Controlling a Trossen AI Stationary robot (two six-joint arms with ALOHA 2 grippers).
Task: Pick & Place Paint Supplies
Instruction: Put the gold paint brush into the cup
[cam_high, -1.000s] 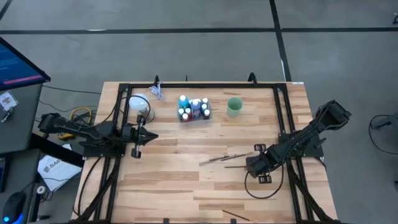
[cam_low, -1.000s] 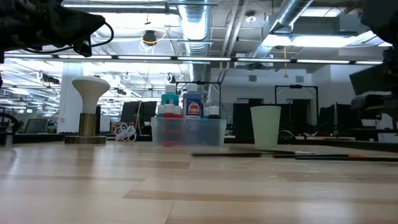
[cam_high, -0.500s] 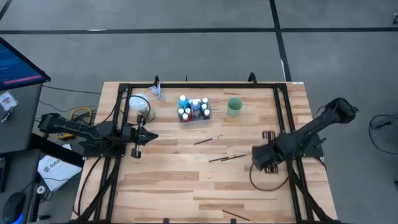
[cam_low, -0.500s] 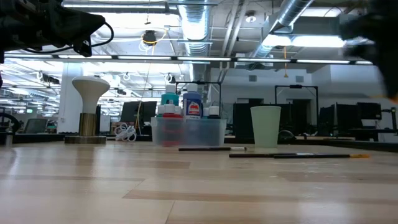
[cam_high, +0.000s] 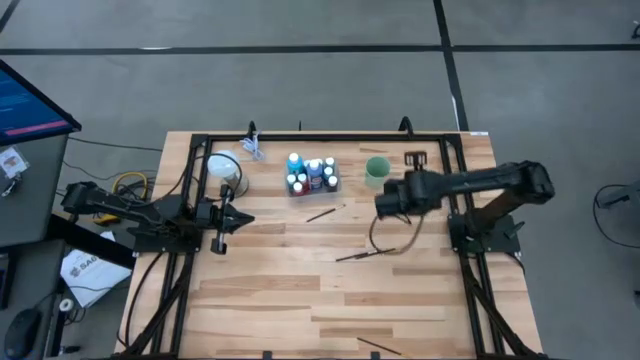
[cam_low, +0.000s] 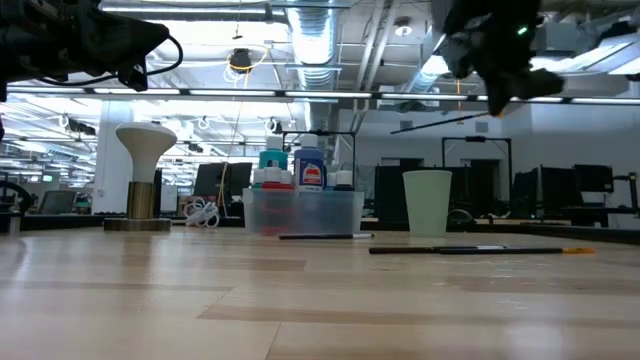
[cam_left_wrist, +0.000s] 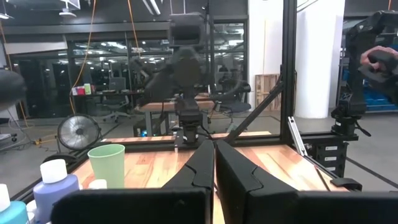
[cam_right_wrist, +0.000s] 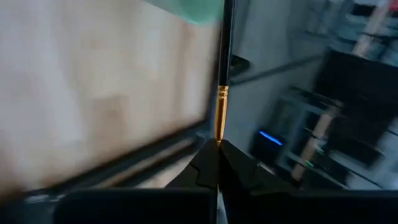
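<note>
The right gripper (cam_high: 385, 202) pinches a thin brush (cam_right_wrist: 222, 93) just beside the green cup (cam_high: 377, 170). Three more brushes (cam_high: 365, 254) lie on the table (cam_high: 300, 300) near the cup. The left gripper (cam_high: 240, 219) waits far from the cup, fingers pressed together.

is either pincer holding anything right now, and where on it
The right pincer is shut on a thin brush, pinching it at the gold ferrule end. The left pincer is shut and holds nothing.

An open-plan robotics lab or workshop: exposed silver ducts (cam_low: 318, 45) and pipes run overhead above the wooden tabletop (cam_high: 300, 290), which stands on grey concrete floor (cam_high: 300, 90), with desks, monitors and a fan (cam_left_wrist: 79, 132) beyond.
</note>
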